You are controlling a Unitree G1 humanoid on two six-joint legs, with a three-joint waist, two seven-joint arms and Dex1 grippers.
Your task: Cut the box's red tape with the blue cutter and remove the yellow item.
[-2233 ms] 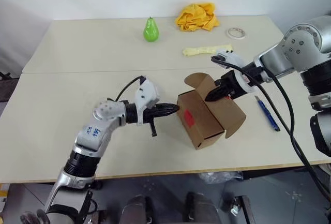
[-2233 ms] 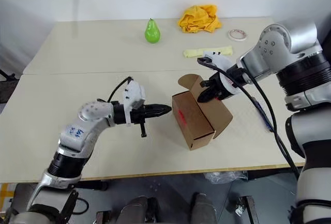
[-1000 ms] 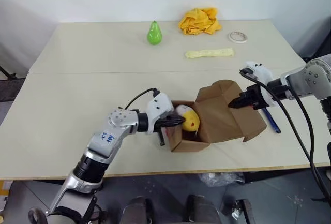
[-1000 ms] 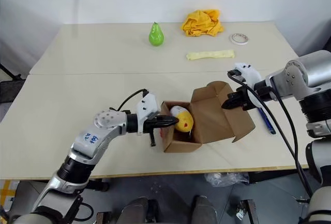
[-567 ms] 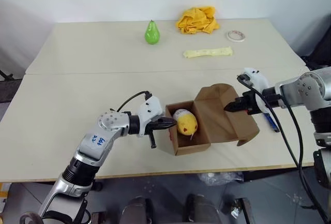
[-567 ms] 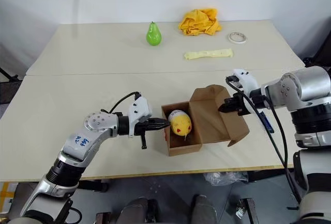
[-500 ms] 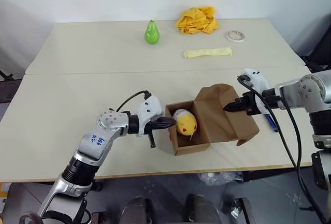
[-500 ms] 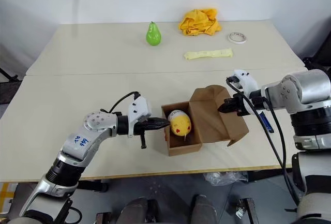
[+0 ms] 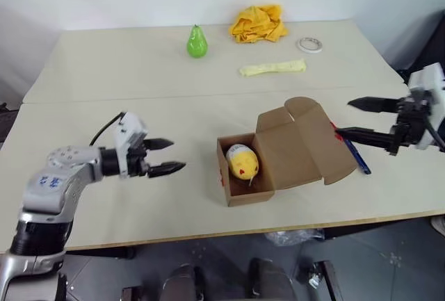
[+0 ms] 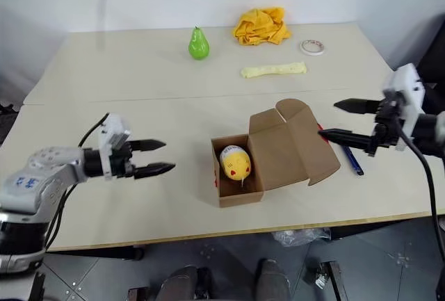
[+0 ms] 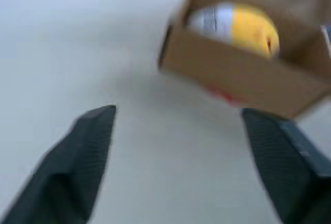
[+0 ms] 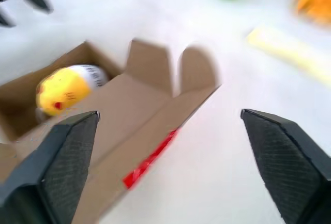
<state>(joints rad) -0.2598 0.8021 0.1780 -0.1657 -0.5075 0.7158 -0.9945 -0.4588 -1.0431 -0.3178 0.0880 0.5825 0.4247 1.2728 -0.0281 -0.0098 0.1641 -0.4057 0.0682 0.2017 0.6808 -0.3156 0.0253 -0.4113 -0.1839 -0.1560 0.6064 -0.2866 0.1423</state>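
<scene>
The counter (image 9: 139, 64) is a wide pale surface and it carries everything. On it, near the front middle, the box (image 9: 240, 193) stands open with its lid (image 9: 299, 144) folded back toward the robot's right. Inside the box lies the yellow item (image 9: 242, 163), a small yellow ball with red marks and a white part on top. The red tape (image 12: 150, 159) shows as a red strip along the lid's edge in the right wrist view. The blue cutter (image 9: 356, 156) lies on the counter just beside the lid, on its right side.

The left tool (image 9: 165, 156) hangs above the counter, well apart from the box on its left, with its two black fingers spread wide and nothing between them. The right tool (image 9: 360, 117) is to the right of the lid – also spread wide and empty.

At the far side of the counter are an orange-yellow cloth heap (image 9: 258, 23), a pale yellow strip (image 9: 272, 69), a green pear (image 9: 197, 42) and a roll of tape (image 9: 309, 45)
</scene>
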